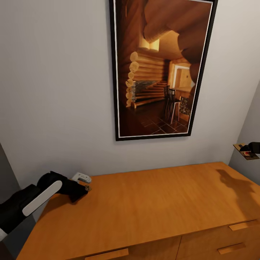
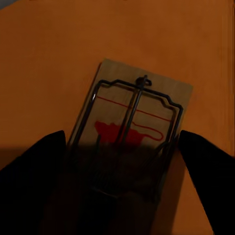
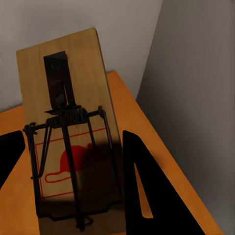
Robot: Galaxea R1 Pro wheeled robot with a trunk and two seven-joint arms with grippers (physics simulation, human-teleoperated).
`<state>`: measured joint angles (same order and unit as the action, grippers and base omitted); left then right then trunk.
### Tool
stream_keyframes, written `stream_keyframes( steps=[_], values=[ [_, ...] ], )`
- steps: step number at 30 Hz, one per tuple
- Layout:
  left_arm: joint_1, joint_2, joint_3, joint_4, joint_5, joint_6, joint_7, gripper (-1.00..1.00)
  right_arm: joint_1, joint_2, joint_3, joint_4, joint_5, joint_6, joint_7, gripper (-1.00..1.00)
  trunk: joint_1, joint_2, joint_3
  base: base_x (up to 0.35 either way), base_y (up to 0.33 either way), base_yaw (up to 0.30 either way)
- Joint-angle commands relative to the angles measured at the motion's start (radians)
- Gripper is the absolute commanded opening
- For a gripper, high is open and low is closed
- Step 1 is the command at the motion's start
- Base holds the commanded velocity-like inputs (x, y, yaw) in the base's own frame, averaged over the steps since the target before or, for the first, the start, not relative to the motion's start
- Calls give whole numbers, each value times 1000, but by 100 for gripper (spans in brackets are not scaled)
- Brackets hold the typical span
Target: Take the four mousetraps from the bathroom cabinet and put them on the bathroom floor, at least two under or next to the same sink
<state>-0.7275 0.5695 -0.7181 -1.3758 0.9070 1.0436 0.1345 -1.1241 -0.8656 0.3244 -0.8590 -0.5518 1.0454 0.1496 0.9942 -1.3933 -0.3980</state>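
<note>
Gripping mousetraps (image 3: 68,147) (image 2: 129,132), both tools, above cabinet (image 1: 151,206).

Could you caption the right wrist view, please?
Mousetrap held between end effector fingers above the cabinet's corner.

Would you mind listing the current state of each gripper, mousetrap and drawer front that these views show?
Left gripper: low at the cabinet top's back left corner, fingers either side of a mousetrap; grip cannot be confirmed.
Left mousetrap: flat on the cabinet top, wire parts up.
Right gripper: raised above the cabinet's right end, shut on a mousetrap.
Right mousetrap: held in the air, clear of the top.
Drawer fronts: closed.
</note>
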Motion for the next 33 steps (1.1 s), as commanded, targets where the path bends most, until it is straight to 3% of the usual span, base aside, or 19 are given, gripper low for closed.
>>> stream_keyframes(
  steps=[1, 5, 9, 13, 16, 33],
  values=[
    [0, 1, -31, 99, 10, 2, 10, -100, -2, -1, 4, 0, 10, 2, 11, -100, 0, -1, -2, 0, 0, 0],
    [-1, 1, -26, 86, 8, 2, 10, -100, -2, -1, 4, 0, 10, 2, 11, -100, 0, -1, -2, 0, 0, 0],
    [-1, 8, -11, 8, 6, 4, 10, -100, -2, -1, 4, 0, 10, 2, 11, -100, 0, -1, -2, 0, 0, 0],
    [-1, 17, 79, -50, 8, 4, 10, -100, -2, -1, 4, 0, 10, 2, 11, -100, 0, -1, -2, 0, 0, 0],
    [-1, 21, 108, -63, 8, 4, 10, -100, -2, -1, 4, 0, 10, 2, 11, -100, 0, -1, -2, 0, 0, 0],
    [-1, 23, 127, -83, 6, 4, 10, -100, -2, 0, 4, 0, 10, 2, 11, -100, 0, -1, -2, 0, 0, 0]
  ],
)
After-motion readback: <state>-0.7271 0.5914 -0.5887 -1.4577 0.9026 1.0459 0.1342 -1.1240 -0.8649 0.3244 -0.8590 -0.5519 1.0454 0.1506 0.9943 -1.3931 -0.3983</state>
